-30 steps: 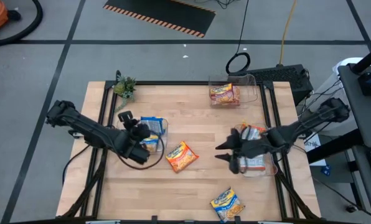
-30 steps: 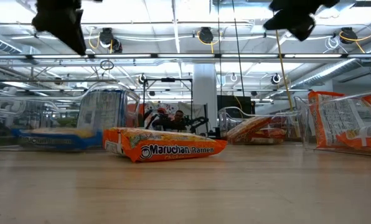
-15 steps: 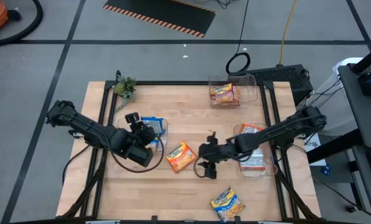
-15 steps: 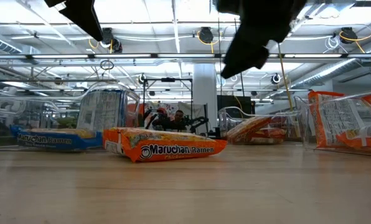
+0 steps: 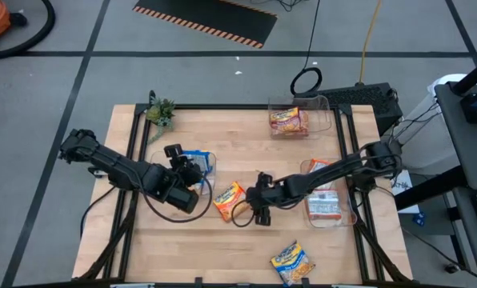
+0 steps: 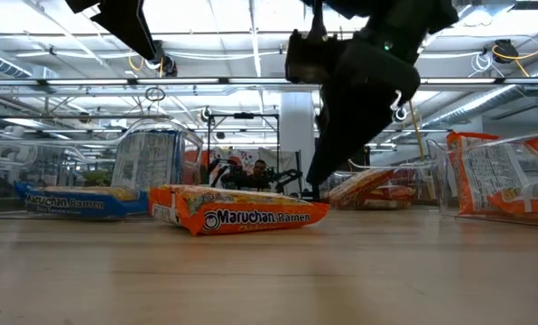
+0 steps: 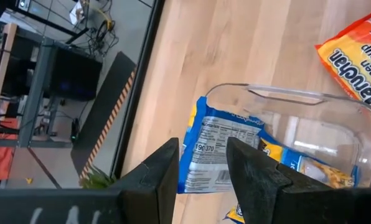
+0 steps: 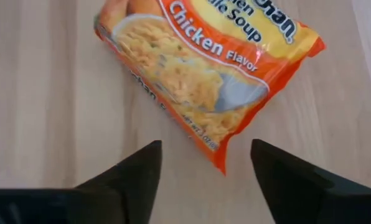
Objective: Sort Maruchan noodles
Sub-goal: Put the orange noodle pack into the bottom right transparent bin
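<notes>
Now, orange packet: a flat crinkly packet (image 5: pixel 229 200) lies loose near the middle of the table (image 5: pixel 246 240); it is orange-red with a yellow panel, "Chicken Flavor" and a noodle bowl printed on its face, and "Maruchan Ramen" along its side edge in the low view (image 6: pixel 242 215).
Right gripper: the right gripper (image 5: pixel 250 210) hangs low just beside this packet, toward the right; its fingers (image 8: pixel 126 177) are spread wide and empty, and the packet's corner sits between them in the wrist view.
Blue packets: blue-and-yellow packets (image 5: pixel 197 164) lie in a clear bin (image 5: pixel 210 170) toward the left edge; one shows a white back panel with small print and a barcode (image 7: pixel 220 152).
Left gripper: the left gripper (image 5: pixel 192 172) hovers over this bin; its fingers (image 7: pixel 157 177) stand a narrow gap apart and hold nothing.
Far bin: a clear bin (image 5: pixel 322 112) near the far edge, right of centre, holds an orange-and-yellow packet (image 5: pixel 288 122).
Right bin: a clear bin (image 5: pixel 346 208) at the right edge holds silver-white packets with red print (image 5: pixel 325 200); in the low view one leans upright against the wall (image 6: pixel 499 176).
Near edge: a yellow-and-blue packet (image 5: pixel 290 260) lies loose on the table close to the near edge, right of centre.
Plant: a small green plant (image 5: pixel 160 110) sits at the far left corner.
</notes>
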Controlling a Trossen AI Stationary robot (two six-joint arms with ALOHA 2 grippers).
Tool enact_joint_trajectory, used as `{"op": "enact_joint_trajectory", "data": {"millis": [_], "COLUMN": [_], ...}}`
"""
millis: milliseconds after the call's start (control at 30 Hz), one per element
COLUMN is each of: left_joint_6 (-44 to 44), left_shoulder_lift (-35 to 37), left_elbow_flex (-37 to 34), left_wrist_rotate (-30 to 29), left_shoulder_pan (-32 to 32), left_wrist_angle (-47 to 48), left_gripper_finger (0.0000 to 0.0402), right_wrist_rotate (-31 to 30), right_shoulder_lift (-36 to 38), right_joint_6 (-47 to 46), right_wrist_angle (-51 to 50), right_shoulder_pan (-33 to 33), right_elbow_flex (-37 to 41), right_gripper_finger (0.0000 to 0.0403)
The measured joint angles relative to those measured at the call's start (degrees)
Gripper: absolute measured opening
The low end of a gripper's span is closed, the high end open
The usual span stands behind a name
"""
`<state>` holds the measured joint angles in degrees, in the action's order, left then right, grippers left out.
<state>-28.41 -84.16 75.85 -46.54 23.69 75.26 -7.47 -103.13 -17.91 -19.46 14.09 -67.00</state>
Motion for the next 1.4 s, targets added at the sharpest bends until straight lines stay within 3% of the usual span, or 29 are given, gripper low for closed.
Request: {"op": "enact_joint_trajectory", "data": {"millis": [167, 400, 633, 1000, 1200, 1400], "left_joint_6": [1.5, 3.0, 4.3, 4.3, 3.2, 1.4], "left_shoulder_lift": [0.0, 0.0, 0.0, 0.0, 0.0, 0.0], "left_elbow_flex": [0.0, 0.0, 0.0, 0.0, 0.0, 0.0], "left_wrist_rotate": [0.0, 0.0, 0.0, 0.0, 0.3, 1.9], "left_shoulder_pan": [-0.6, -1.5, -2.2, -3.1, -3.0, -3.0], "left_wrist_angle": [-1.2, -2.0, -2.0, -2.0, -2.0, -2.0], "left_gripper_finger": [0.0141, 0.0141, 0.0141, 0.0141, 0.0141, 0.0141], "right_wrist_rotate": [-1.2, 0.7, 4.1, 6.1, 1.9, -8.0], "right_shoulder_lift": [-3.5, -6.3, -6.5, -4.5, 0.7, 10.3], "right_joint_6": [3.2, 7.0, 10.1, 12.0, 12.5, 12.8], "right_wrist_angle": [0.9, 2.1, 5.1, 4.2, 3.4, -2.0], "right_shoulder_pan": [-1.0, -2.9, -4.2, -4.9, -2.9, 0.7], "right_elbow_flex": [0.0, 0.0, 0.0, 0.1, 0.1, 0.1], "right_gripper_finger": [0.0274, 0.0256, 0.0186, 0.0013, 0.0006, 0.0001]}}
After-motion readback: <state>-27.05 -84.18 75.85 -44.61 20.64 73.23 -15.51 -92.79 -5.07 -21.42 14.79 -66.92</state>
